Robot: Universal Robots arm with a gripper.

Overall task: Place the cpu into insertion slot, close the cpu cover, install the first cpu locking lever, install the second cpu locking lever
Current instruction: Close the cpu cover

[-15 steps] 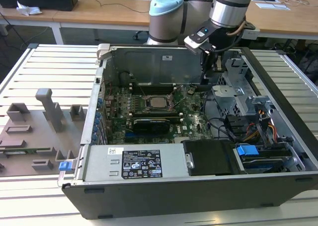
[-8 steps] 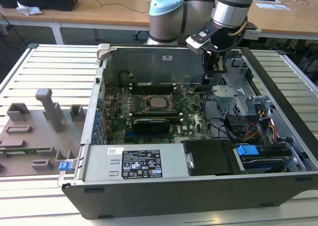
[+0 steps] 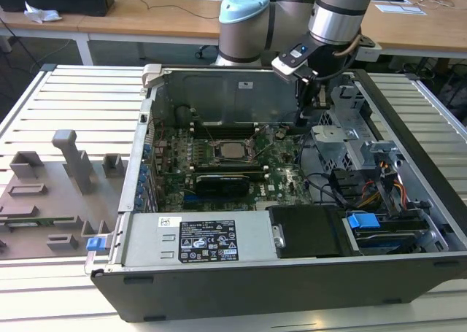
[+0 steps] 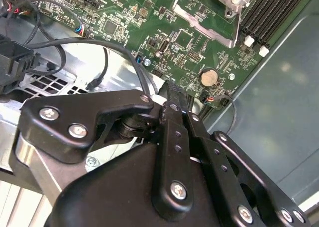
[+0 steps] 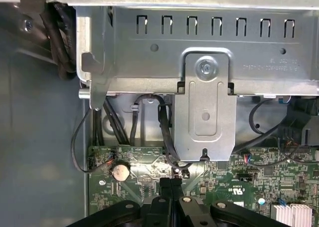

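The cpu (image 3: 235,151), a small silver square, lies flat in the insertion slot (image 3: 218,154) in the middle of the green motherboard. A silver-grey frame surrounds it; whether the cpu cover is down I cannot tell. A corner of that metal socket frame (image 4: 212,15) appears in the second wrist view. My gripper (image 3: 302,119) hangs over the board's far corner on the exterior view's right, well apart from the cpu. In both wrist views its black fingers (image 5: 171,184) (image 4: 173,95) are pressed together, shut, with nothing between them, just above the board near a coin battery (image 5: 119,172).
The open case holds a labelled power supply (image 3: 204,241) at the front, a black drive bay (image 3: 310,230), and a metal drive cage (image 5: 207,112) with cables close beside the gripper. A long black card (image 3: 222,180) sits near the socket. A grey parts fixture (image 3: 51,193) lies outside.
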